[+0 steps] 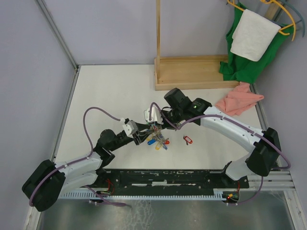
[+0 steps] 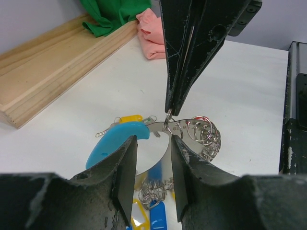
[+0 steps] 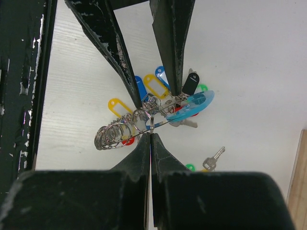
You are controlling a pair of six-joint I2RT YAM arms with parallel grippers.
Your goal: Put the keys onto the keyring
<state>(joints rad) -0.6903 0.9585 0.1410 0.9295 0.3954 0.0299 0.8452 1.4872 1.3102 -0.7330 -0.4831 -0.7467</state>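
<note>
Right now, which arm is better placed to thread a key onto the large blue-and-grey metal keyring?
Right: the right gripper is shut on a small silver ring on the keyring; the left gripper only straddles its band.

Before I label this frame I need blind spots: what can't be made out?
Top view: keyring partly under left gripper and right gripper; tags too small.
Left wrist view: keyring's lower half behind left gripper fingers; grip unclear.
Right wrist view: loose key, green tag partly hidden by right gripper.
</note>
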